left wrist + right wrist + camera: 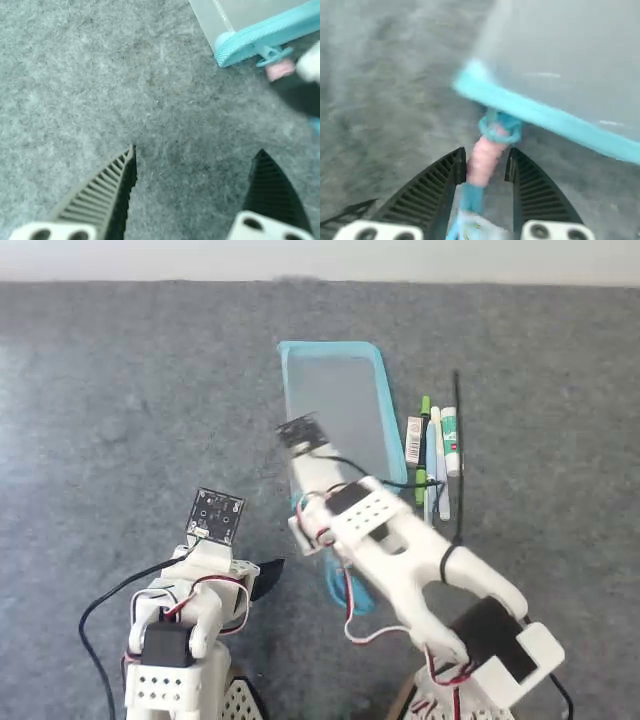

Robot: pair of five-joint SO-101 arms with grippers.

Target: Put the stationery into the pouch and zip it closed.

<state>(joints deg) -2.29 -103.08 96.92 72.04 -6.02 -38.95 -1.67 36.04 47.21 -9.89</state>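
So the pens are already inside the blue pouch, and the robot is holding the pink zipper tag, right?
Not quite. The pens are not inside the blue pouch; they lie outside it, right beside it, as the high view shows. The rest is right: the right end effector is holding the pink zipper tag.

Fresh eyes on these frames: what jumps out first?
The right gripper is shut on the pink zipper pull at the near end of the teal-edged pouch. The stationery, a bundle of pens, lies outside the pouch on the grey felt, along its right side. The left gripper hangs open over bare felt.
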